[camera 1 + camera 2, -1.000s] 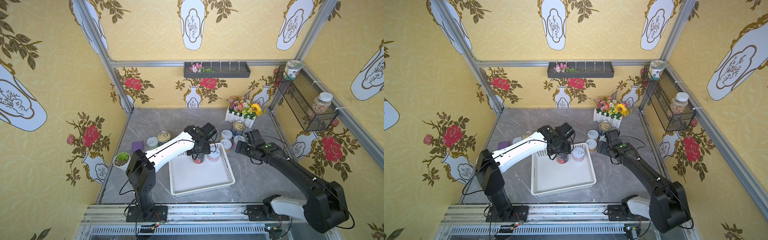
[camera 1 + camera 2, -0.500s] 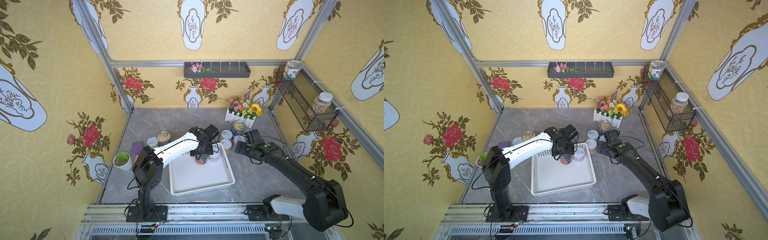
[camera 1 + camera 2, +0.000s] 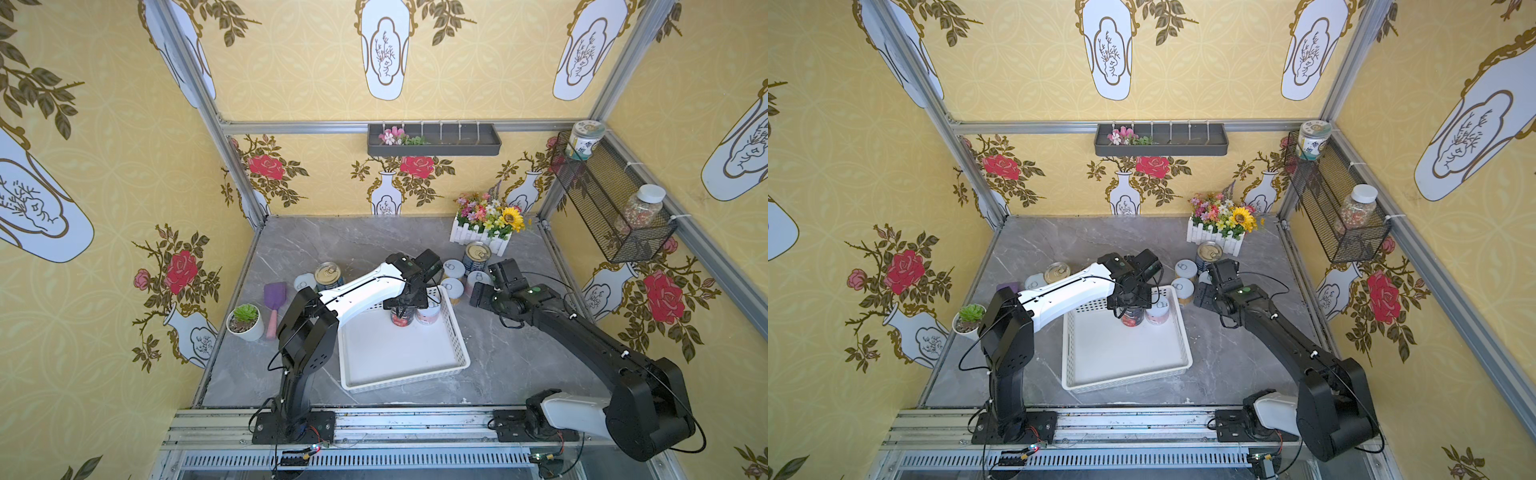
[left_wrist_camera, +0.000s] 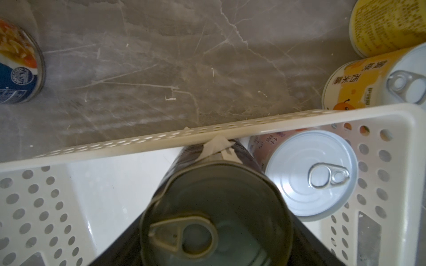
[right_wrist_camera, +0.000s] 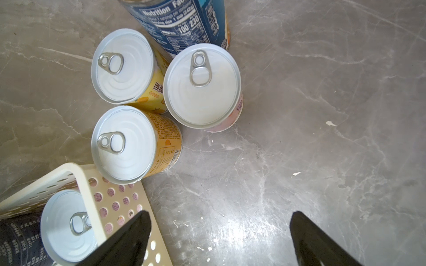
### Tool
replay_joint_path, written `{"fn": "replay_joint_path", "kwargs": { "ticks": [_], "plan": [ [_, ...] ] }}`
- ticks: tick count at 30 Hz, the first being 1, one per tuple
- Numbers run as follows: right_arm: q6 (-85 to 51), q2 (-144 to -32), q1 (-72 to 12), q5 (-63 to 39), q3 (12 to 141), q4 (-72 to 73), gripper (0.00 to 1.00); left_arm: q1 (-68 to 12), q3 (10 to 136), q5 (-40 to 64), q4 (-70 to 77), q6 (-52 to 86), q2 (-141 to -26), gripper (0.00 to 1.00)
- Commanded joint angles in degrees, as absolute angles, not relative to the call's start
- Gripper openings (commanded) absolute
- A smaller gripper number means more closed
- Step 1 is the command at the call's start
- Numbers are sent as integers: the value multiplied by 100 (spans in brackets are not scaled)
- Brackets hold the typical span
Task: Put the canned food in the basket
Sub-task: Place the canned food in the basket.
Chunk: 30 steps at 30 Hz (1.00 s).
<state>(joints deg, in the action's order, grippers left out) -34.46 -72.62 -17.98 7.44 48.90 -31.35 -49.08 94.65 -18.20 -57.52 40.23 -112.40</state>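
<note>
Fingers of the left gripper [image 3: 403, 309] pinch the tall red-labelled metal can [image 4: 214, 218], upright in the far corner of the shallow white perforated plastic basket [image 3: 386, 357]; fingers of the right gripper [image 5: 220, 215] spread wide beside it.
</note>
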Motion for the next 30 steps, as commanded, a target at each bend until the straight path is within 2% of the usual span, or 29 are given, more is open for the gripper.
{"fn": "replay_joint_path", "kwargs": {
  "ticks": [1,4,8,10,20,26,30],
  "plan": [
    [-3463,-7292,-1795,730,4913,-3024,97,-4904,9526,-2056,-5677,3917,-11303,68],
    [-3453,-7312,-1796,713,4926,-3019,97,-4905,9525,-2066,-5668,3899,-11331,72],
    [-3419,-7358,-1801,719,4944,-3025,97,-4906,9470,-2091,-5665,3915,-11317,95],
    [-3415,-7394,-1804,715,4940,-3017,97,-4904,9454,-2101,-5654,3917,-11281,100],
    [-3408,-7518,-1800,1001,4942,-2972,97,-4904,9676,-1931,-5925,3956,-10977,100],
    [-3416,-7538,-1795,1308,4918,-2816,97,-4939,9436,-2295,-6149,3918,-10192,100],
    [-3376,-7935,-1762,1254,5112,-2792,97,-4939,8926,-2446,-5898,3821,-9402,100]
  ]
}}
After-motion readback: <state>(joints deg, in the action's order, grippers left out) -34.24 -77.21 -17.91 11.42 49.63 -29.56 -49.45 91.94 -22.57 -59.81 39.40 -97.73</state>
